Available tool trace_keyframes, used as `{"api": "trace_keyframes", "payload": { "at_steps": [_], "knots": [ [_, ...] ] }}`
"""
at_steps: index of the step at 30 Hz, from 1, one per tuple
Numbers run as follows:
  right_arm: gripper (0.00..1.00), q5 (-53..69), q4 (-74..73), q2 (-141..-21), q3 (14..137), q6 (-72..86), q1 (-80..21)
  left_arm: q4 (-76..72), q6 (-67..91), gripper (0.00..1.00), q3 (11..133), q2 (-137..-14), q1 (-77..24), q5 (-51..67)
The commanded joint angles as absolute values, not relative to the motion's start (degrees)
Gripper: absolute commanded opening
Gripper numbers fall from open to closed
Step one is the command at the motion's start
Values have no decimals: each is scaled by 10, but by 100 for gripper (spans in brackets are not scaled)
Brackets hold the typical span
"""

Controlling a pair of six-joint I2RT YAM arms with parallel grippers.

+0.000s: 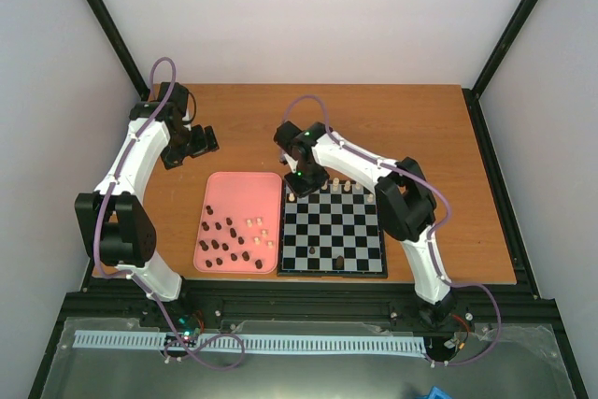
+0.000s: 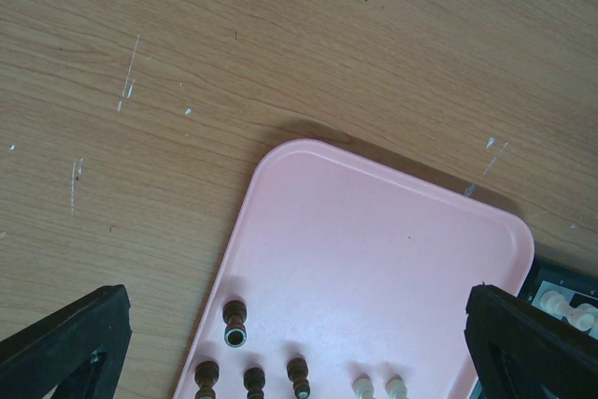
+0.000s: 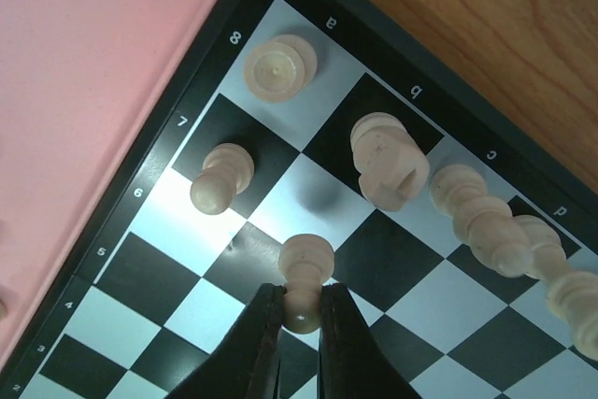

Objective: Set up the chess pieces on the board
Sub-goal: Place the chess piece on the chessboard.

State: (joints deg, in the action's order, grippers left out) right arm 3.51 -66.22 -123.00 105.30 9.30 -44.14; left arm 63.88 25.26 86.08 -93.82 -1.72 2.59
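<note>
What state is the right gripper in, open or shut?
Shut on a cream pawn: in the wrist view the right gripper pinches its neck from both sides.

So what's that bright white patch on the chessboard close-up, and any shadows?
Right wrist view: light glaring off the board beside a cream pawn; a soft shadow on the white square beyond the held pawn. Left wrist view: the pink tray shadows the table along its edge. Top view: even light, no glare.

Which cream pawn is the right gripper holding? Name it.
The cream pawn pinched between the fingers of the right gripper; the other pawn, on a7, stands free.
</note>
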Motion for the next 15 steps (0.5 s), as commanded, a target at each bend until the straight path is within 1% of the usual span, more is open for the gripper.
{"api": "trace_keyframes", "payload": {
  "at_steps": [1,15],
  "knots": [
    [3,35,-662,-1247,1064,82,-439,637,245,100,885,-940,-14,19],
    [3,24,-661,-1266,1073,76,-435,639,243,100,885,-938,-13,16]
  ]
}}
